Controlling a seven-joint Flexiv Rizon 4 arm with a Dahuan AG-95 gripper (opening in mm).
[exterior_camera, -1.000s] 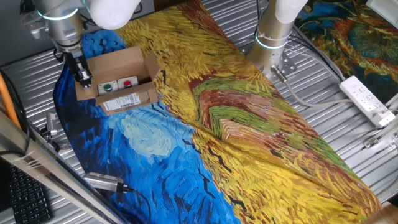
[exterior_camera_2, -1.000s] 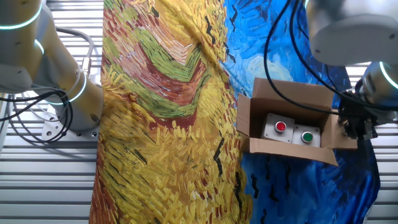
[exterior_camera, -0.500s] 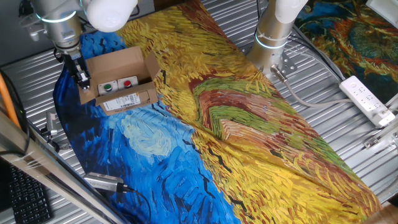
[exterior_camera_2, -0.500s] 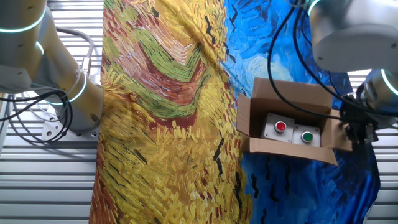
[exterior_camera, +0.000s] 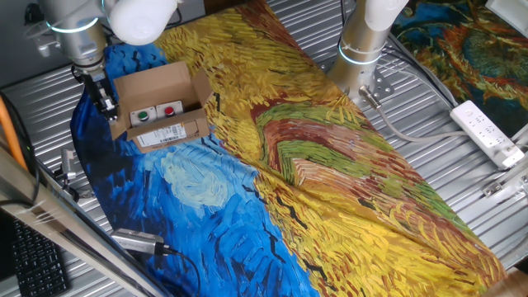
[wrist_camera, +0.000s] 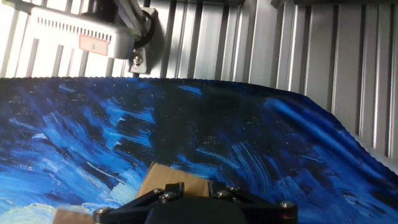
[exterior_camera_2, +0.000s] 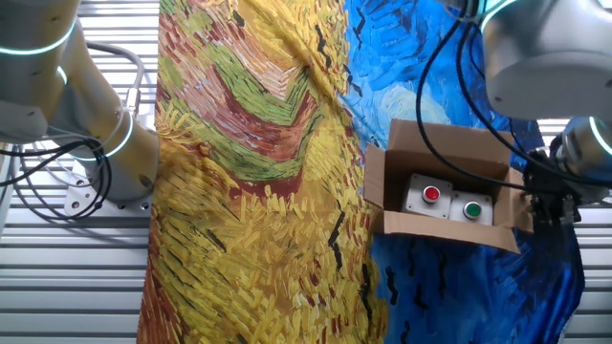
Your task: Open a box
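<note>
Sitting open on blue part of painted cloth, near tabletop corner: small brown corrugated cardboard box (exterior_camera: 159,108), flaps up, white barcode label (exterior_camera: 162,136) on one side. Inside, two grey units, one with red round button (exterior_camera_2: 431,194), one with green round button (exterior_camera_2: 471,209). Black two-finger gripper (exterior_camera: 106,100) just beside box's outer flap; grip nearly closed, fingers low in hand view. White power strip (exterior_camera: 488,134) lies well apart, near opposite tabletop edge.

arm reaching down at far left of table, wrist roughly vertical, gripper (exterior_camera: 106,101) pointing down, fingers close together on a cardboard flap edge, black fingers low in hand view (wrist_camera: 186,202)
</note>
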